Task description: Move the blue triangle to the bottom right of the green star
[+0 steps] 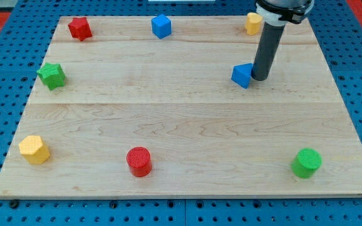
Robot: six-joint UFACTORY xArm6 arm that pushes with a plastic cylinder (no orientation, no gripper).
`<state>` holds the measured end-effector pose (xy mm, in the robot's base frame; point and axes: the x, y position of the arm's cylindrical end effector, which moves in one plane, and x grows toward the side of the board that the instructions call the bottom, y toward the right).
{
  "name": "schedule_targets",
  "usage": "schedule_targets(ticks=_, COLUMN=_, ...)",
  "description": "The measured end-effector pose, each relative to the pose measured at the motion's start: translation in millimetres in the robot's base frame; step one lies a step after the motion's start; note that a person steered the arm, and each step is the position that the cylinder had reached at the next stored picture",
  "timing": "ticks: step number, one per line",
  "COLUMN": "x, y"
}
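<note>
The blue triangle (242, 75) lies on the wooden board (181, 119), right of centre in the upper half. My tip (260, 78) stands right against its right side, touching it. The green star (51, 75) sits near the board's left edge, far to the left of the triangle and at about the same height in the view.
A red star-like block (80, 27) is at the top left, a blue cube (161, 26) at the top centre, a yellow block (252, 23) at the top right just behind the rod. A yellow hexagon (34, 149), a red cylinder (139, 161) and a green cylinder (307, 162) lie along the bottom.
</note>
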<state>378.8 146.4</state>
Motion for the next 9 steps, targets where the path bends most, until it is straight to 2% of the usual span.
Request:
schedule_targets(ticks=3, x=-15.5, y=-167.3)
schedule_targets(ticks=4, x=15.1, y=-220.4)
schedule_targets(ticks=5, x=50.2, y=-224.7)
schedule_targets(ticks=7, x=39.7, y=-312.0)
schedule_targets(ticks=9, x=20.1, y=-319.6)
